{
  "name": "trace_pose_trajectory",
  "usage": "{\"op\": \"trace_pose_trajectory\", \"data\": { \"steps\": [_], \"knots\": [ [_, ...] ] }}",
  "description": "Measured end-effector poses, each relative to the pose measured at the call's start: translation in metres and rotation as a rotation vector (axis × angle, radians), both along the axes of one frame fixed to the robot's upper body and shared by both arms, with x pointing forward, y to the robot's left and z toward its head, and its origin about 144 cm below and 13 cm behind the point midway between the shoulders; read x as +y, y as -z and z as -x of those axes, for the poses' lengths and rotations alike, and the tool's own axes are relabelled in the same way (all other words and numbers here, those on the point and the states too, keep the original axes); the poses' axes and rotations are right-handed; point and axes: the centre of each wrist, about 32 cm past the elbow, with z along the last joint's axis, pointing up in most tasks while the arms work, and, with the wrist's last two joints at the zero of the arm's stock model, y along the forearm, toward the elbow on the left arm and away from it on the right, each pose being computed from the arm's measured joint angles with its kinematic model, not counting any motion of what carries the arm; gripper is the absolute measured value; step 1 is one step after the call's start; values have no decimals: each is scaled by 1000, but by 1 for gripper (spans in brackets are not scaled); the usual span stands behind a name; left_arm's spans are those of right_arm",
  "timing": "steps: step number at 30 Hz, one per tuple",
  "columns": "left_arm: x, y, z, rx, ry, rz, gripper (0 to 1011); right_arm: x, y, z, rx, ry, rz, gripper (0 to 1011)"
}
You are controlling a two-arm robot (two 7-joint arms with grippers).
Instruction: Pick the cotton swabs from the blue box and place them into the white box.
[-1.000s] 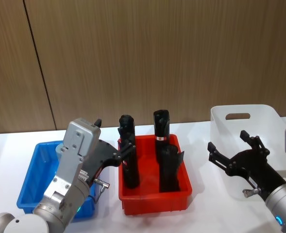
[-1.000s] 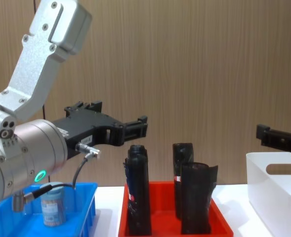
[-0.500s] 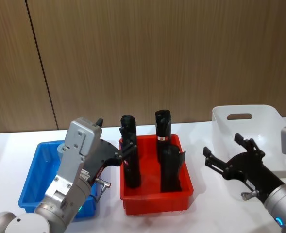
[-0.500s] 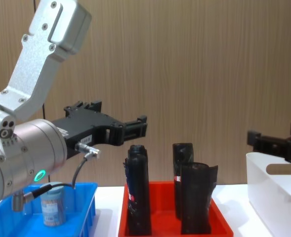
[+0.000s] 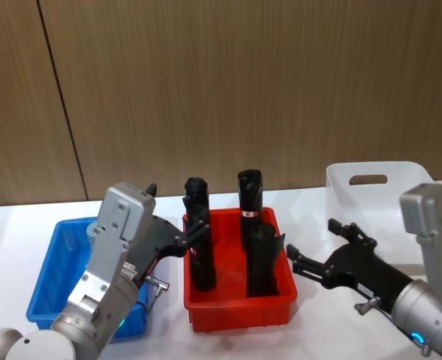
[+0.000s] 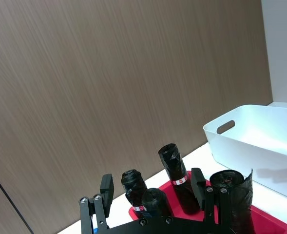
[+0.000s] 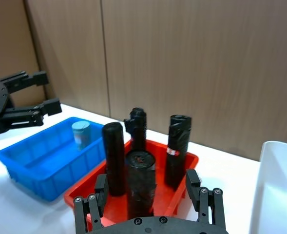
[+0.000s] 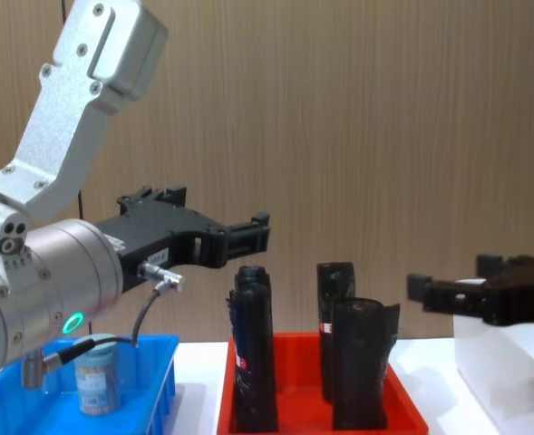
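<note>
A white table (image 5: 10, 217) stands in front of a brown wood-panelled wall (image 5: 243, 82). On its right side sits the white box (image 5: 382, 191), the tallest of the three bins, with an oval handle cut-out in its far wall. In the middle is a red tray (image 5: 239, 304) holding black rolls (image 5: 199, 247) that stand upright. On the left is the blue box (image 5: 55, 262), shallow and open.

The left arm (image 8: 63, 118) is large in the chest view, its silver body rising over the blue box. The left gripper (image 5: 193, 232) is held in the air above the gap between the blue box and the red tray, pointing to the right toward the rolls; its black fingers are spread apart with nothing between them. The right gripper (image 5: 311, 262) is above the table between the red tray and the white box, reaching left so that its tips are close to the tray's right rim. Its fingers are also spread wide and hold nothing. From the chest view it (image 8: 430, 292) comes in from the right edge, level with the tops of the rolls.

One tub of cotton swabs (image 8: 95, 373) stands upright inside the blue box, toward its far right part, partly behind the left arm. It is a small clear tub with a pale lid (image 7: 81, 126), well apart from both grippers.
</note>
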Motion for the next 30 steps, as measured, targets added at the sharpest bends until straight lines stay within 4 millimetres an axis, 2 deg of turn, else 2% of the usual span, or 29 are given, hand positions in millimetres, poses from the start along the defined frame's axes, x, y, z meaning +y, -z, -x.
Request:
{"op": "trace_pose_trajectory", "data": {
  "steps": [13, 30],
  "knots": [
    [0, 0, 0, 0, 0, 0, 1004, 8, 3, -32, 76, -87, 42, 1002],
    [0, 0, 0, 0, 0, 0, 1004, 20, 14, -70, 144, -119, 84, 1002]
  ]
}}
